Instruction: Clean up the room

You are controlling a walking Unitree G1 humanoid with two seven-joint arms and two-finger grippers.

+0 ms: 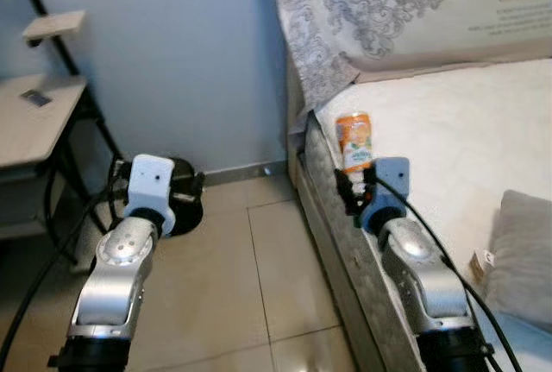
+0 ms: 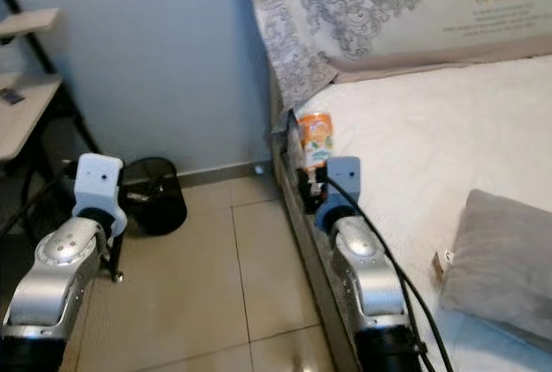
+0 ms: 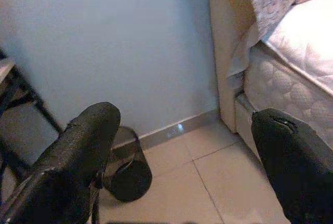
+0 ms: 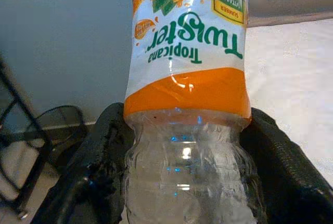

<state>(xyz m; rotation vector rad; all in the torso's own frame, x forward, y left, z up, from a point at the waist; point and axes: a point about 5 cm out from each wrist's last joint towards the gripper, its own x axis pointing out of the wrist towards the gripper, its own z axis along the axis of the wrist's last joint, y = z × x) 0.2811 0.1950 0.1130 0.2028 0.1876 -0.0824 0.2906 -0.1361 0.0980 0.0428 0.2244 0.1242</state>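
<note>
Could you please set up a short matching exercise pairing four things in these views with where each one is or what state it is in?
Things:
1. bottle
2. bin
3. left gripper
4. cushion

Places or states:
A. lying on the bed
B. open, holding nothing
C. clamped between black fingers
D. on the floor by the wall

Pairs: 1-C, 2-D, 3-B, 4-A

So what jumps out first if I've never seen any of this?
An orange-labelled bottle, seemingly empty, is clamped upside down in the right pincer at the mattress edge of the bed. The left pincer hangs open over the tiled floor, toward a black mesh wastebasket standing by the blue wall.
</note>
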